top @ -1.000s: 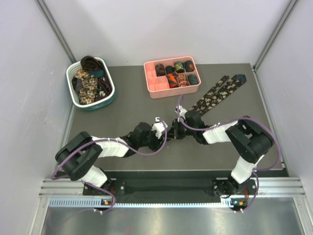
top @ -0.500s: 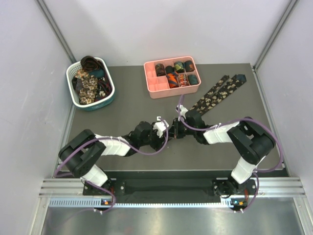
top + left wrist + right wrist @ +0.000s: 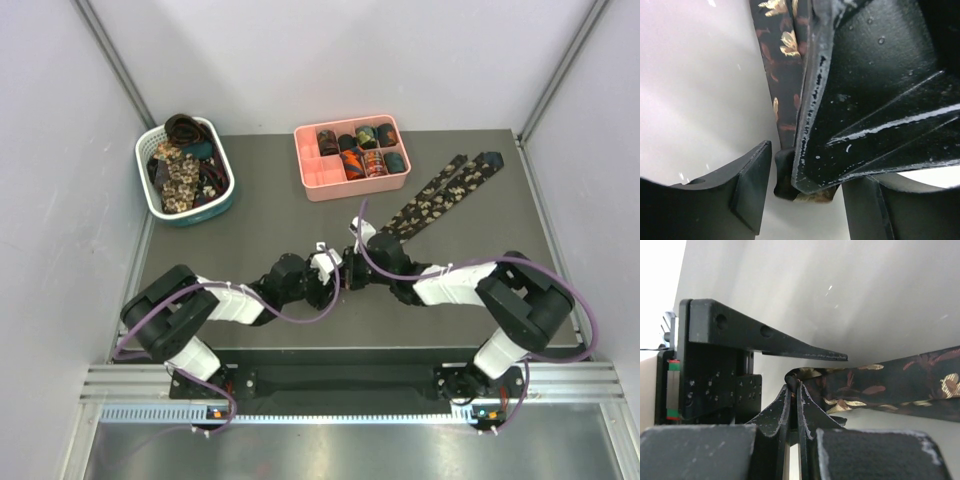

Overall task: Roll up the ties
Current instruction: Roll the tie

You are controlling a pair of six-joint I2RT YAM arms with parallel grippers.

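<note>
Left end effector [image 3: 336, 268]: jaws apart, straddling my right fingertip and the tie end; I see no grip.
Right end effector [image 3: 792, 387]: fingers together, clamped on the folded end of the tie [image 3: 890, 385].
Tie: flat on the tabletop [image 3: 260, 215], running from the middle toward the far right corner.
Rolled ties [image 3: 365, 150]: in the pink tray [image 3: 318, 182].

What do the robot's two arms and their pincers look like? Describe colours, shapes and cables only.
The left arm and right arm have white link covers between black joints. A purple cable loops along each. The pincer fingers are black, flat, tapering wedges, scuffed at the edges.
</note>
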